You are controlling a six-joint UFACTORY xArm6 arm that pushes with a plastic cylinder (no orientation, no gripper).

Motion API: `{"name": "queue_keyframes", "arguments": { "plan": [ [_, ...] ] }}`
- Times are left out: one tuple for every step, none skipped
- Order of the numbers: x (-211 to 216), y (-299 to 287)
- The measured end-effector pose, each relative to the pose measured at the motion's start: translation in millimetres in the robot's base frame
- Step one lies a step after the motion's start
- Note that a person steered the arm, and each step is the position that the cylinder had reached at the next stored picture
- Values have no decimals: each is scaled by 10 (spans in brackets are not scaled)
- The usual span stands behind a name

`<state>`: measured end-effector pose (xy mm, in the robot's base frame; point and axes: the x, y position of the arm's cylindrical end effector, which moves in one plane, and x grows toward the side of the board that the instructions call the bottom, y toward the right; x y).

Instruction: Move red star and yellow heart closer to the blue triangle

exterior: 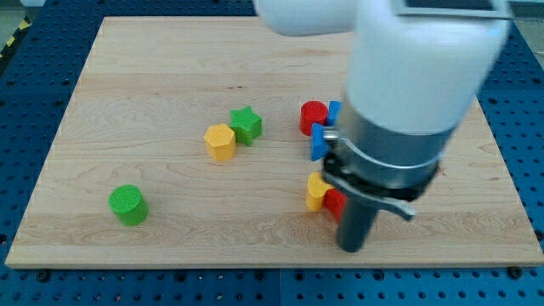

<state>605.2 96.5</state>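
My tip (351,247) rests on the board at the view's lower right, just below and right of a red block (333,202), partly hidden by the rod, likely the red star. A yellow block (317,191), the heart, touches that red block on its left. A blue triangle (320,141) lies above them, next to a red round block (313,116) and another blue block (334,111), partly hidden by the arm.
A green star (246,125) and a yellow hexagon (219,141) touch near the board's middle. A green cylinder (128,204) stands at the lower left. The arm's white and grey body (408,85) covers the board's right part.
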Motion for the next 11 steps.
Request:
{"name": "queue_keyframes", "arguments": {
  "plan": [
    [-52, 150],
    [-172, 8],
    [-364, -53],
    [-414, -61],
    [-363, -91],
    [-243, -280],
    [-338, -391],
    [-493, -409],
    [-493, -416],
    [-323, -416],
    [-149, -265]
  ]
}}
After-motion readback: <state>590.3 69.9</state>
